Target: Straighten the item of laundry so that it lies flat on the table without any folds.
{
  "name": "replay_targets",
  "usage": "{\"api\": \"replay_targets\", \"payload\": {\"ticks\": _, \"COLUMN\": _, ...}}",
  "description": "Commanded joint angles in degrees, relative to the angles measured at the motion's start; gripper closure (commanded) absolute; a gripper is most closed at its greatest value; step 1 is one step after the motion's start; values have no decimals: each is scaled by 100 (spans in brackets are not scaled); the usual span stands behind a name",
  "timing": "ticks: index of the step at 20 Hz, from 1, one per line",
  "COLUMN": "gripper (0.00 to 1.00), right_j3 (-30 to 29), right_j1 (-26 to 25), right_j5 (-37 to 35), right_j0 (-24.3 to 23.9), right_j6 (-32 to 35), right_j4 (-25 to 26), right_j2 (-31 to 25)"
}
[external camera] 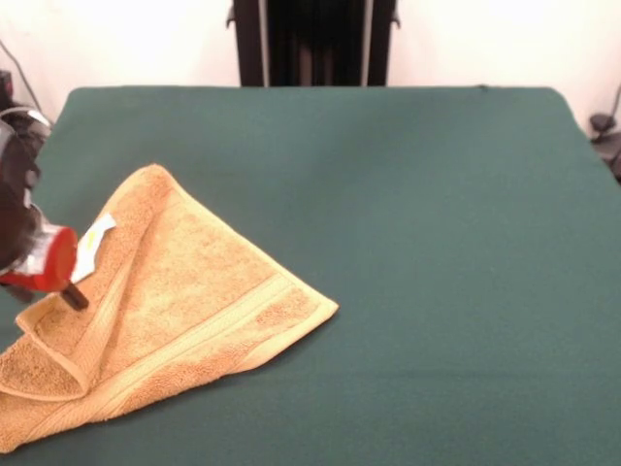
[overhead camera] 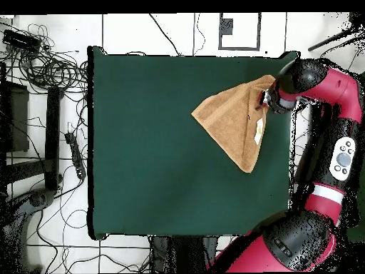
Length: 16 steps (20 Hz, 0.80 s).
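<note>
Where the table meets its edge, the folded towel lies under the gripper. The tip touches its folded border. Whether it grips cannot be told.

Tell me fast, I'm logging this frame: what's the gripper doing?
Gripper: down on the folded edge of the towel at the table side; open or closed cannot be told.
</note>
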<state>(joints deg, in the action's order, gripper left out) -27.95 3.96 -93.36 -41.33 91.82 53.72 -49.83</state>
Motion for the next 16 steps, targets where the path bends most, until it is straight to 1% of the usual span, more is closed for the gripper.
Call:
{"api": "replay_targets", "payload": {"ticks": 1, "gripper": 0, "right_j3": -860, "right_j1": 141, "right_j5": 351, "right_j0": 204, "right_j6": -920, "right_j4": -210, "right_j2": 317}}
{"api": "replay_targets", "payload": {"ticks": 10, "gripper": 0, "right_j3": -850, "right_j1": 215, "right_j5": 391, "right_j0": 146, "right_j6": -1394, "right_j4": -333, "right_j2": 531}}
{"api": "replay_targets", "payload": {"ticks": 16, "gripper": 0, "right_j3": -770, "right_j1": 190, "right_j5": 417, "right_j0": 162, "right_j6": -1405, "right_j4": -476, "right_j2": 598}}
